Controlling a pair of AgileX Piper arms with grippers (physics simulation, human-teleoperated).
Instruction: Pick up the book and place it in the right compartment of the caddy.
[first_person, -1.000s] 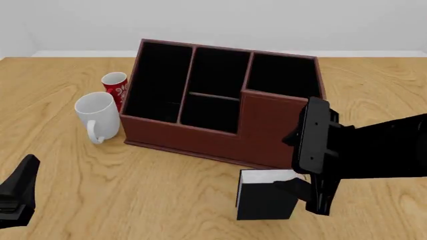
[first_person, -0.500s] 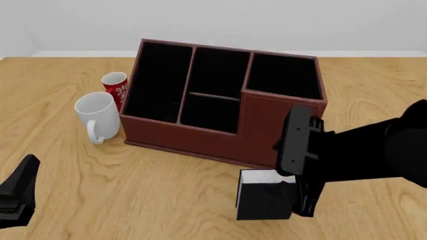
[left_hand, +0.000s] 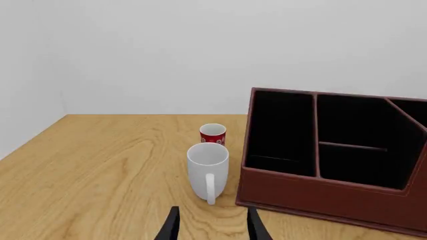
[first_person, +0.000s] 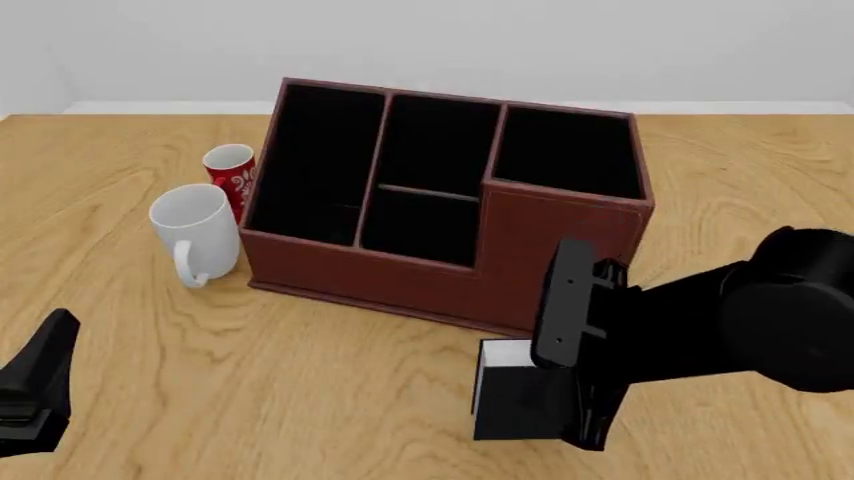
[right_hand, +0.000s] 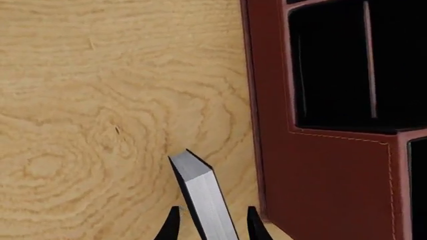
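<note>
The caddy (first_person: 447, 215) sits on the wooden table (first_person: 334, 380), a reddish-brown box with black-lined sections and a stepped front. The book (first_person: 521, 400) stands upright on the table just in front of the caddy's tall front wall, below the right compartment (first_person: 567, 150), its white page edges facing up. The right gripper (right_hand: 208, 229) reaches over the book from the side away from the caddy's left end; in the right wrist view its two dark fingertips (right_hand: 172, 225) flank the book's grey-white page block, one on each side, with the jaws spread a little wider than the book, and whether they press on the covers cannot be told. In the front view the right arm hides most of the book's right part. A white mug (first_person: 195, 232) stands beside the caddy's left wall, handle toward the camera, and a small red can (first_person: 230, 170) stands just behind the mug, also near that left wall. The left gripper (left_hand: 210, 227) hovers over bare table in front of the mug, well apart from the caddy, its jaws parted and grasping nothing.
</note>
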